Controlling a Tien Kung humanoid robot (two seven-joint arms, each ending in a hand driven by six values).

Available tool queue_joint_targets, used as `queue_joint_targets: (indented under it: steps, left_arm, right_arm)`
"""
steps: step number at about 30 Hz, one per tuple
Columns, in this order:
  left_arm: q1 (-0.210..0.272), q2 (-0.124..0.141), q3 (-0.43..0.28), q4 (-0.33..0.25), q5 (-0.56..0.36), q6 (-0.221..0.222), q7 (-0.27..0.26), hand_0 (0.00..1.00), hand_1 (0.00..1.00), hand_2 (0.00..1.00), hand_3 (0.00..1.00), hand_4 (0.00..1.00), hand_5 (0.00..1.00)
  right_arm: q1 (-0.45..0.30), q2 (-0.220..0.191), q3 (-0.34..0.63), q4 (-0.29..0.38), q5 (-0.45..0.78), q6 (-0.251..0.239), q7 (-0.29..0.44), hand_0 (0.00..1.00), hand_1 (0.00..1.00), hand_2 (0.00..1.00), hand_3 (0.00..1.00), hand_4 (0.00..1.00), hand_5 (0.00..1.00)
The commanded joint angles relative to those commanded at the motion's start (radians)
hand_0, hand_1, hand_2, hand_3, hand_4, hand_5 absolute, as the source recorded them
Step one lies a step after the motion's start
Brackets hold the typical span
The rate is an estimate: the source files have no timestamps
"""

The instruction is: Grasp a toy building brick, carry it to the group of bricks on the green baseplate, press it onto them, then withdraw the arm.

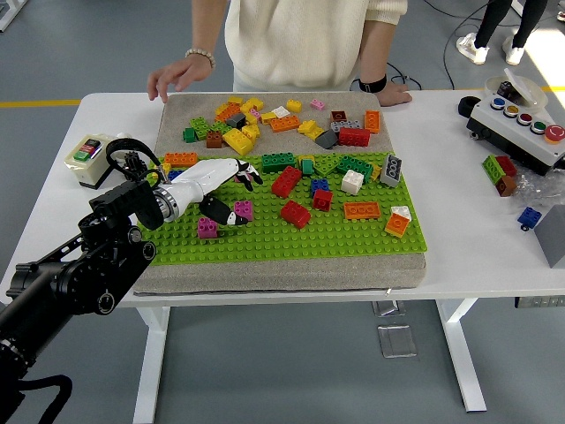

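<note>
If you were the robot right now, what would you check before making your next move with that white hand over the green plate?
1. Left hand over the green baseplate: ok, it reaches in from the left.
2. A brick held in the fingers: no; the dark fingertips are spread open near the magenta bricks, and the grip is empty.
3. Target in reach: ok, a magenta brick sits right beside the fingertips and another magenta brick lies just below the hand.
4. Person's hand out of the way: ok, it rests at the table's far edge, off the baseplate.
5. Person's other hand: ok, it lies on the white table beyond the pad.
6. Right arm: cannot tell, not in view.
</note>
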Motion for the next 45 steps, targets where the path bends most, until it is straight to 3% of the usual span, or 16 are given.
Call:
queue_joint_targets:
  steps: [17,29,30,45]
  left_arm:
    - [-0.032,-0.019,0.035,0.095,-0.020,0.024,-0.023,0.779,0.731,0.637,0.679,0.947,0.094]
    - [-0.031,-0.019,0.043,0.114,-0.028,0.037,-0.031,0.764,0.721,0.616,0.626,0.895,0.080]
    - [-0.031,-0.019,0.044,0.115,-0.029,0.038,-0.032,0.746,0.706,0.594,0.575,0.848,0.065]
    - [-0.033,-0.021,0.054,0.126,-0.043,0.048,-0.033,0.717,0.662,0.586,0.558,0.801,0.043]
  right_arm:
    - [0.002,0.000,-0.005,0.000,0.003,0.000,-0.001,0.752,0.677,0.725,0.652,0.909,0.490]
    - [0.000,0.001,-0.009,0.000,0.003,0.000,0.000,0.752,0.677,0.725,0.653,0.910,0.489]
    - [0.000,0.001,-0.010,0.000,0.003,0.000,0.000,0.752,0.677,0.725,0.653,0.910,0.489]
    - [0.001,0.001,-0.010,0.000,0.003,0.001,0.000,0.753,0.677,0.725,0.655,0.910,0.489]
